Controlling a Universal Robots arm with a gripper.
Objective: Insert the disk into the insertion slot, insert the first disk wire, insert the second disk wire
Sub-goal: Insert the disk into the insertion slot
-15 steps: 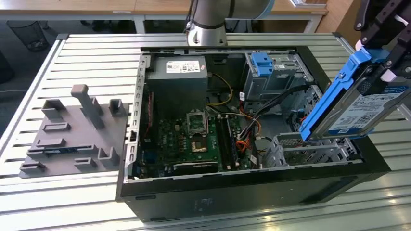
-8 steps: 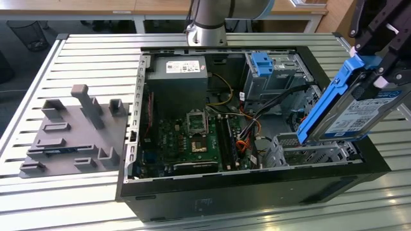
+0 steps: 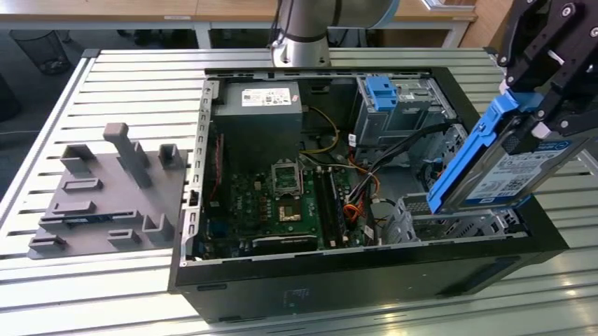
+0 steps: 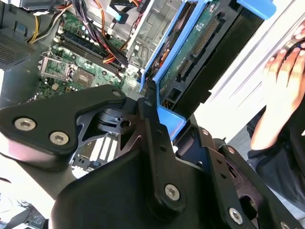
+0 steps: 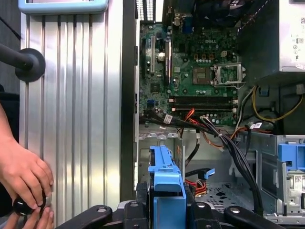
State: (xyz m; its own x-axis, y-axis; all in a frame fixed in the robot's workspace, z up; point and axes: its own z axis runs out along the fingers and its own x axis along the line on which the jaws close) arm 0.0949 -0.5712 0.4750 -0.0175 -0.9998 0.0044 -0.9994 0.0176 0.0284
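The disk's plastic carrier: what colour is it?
Bright blue. The carrier around the disk shows best in the exterior view.

In the exterior view, with the dial centred on the open computer case (image 3: 327,280) on the slatted table (image 3: 140,77), a pegged fixture plate (image 3: 103,203) lies outside at 9 o'clock and the arm base (image 3: 304,35) behind at 12. Inside, the power supply (image 3: 257,115) sits at 11, the motherboard (image 3: 280,203) at 8, the taller cage (image 3: 397,105) at 1 and the insertion slot (image 3: 449,224) at 4. The disk (image 3: 509,175), clamped in the gripper (image 3: 542,119), hangs tilted over that slot at 3.
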